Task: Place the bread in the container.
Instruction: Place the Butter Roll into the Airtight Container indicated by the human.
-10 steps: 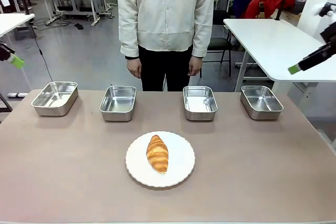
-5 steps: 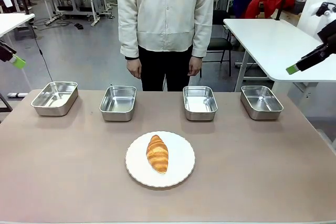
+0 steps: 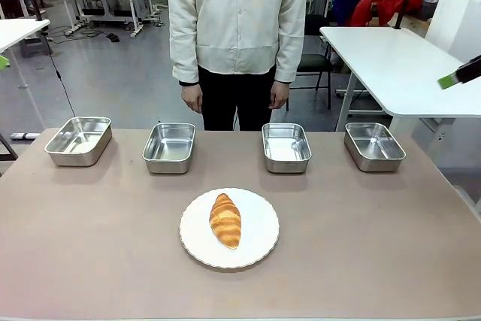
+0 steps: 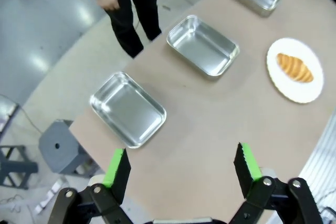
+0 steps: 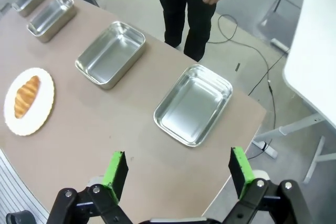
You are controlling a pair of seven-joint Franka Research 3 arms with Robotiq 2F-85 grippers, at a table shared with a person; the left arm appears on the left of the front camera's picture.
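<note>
Both robot claws hang high over a shared tabletop (image 3: 376, 253), spread wide, gripping nothing and touching nothing. The L claw (image 4: 181, 156), green pads well apart, looks down past the tabletop's left end at the outer-left pan (image 4: 127, 109) and inner-left pan (image 4: 203, 45). The R claw (image 5: 177, 158), equally spread, looks down on the outer-right pan (image 5: 192, 105) and inner-right pan (image 5: 111, 53). The bread (image 3: 225, 219), a golden-brown croissant, lies at the ctr of a round white plate (image 3: 259, 223) on the near-middle of the tabletop, well apart from all four steel pans, which sit empty in a row along the far edge. A person (image 3: 238, 20) in a pale shirt stands behind the row, btwn the two inner pans, w/ hands down at the sides.
</note>
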